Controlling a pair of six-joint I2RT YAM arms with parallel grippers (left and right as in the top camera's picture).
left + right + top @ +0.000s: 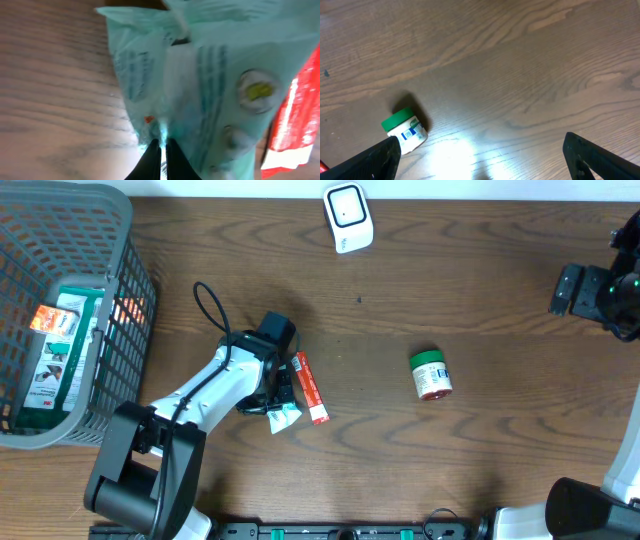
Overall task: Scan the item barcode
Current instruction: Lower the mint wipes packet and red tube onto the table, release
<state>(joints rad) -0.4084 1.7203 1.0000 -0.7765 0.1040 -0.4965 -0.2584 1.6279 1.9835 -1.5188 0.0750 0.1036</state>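
The left end effector (161, 150) pinches the green packet (200, 75) on the counter (450, 280), beside a red box (310, 388). The right end effector (482, 157) is open. Lift gently, then face the barcode toward the white scanner (348, 216).

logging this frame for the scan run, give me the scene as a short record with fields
left end effector: shut on the mint-green packet
right end effector: open, holding nothing
red box: flat on the table, beside the packet
green-lidded jar: on its side, apart from both arms
white device: far table edge, likely the scanner
basket: grey, far left, holds a boxed item
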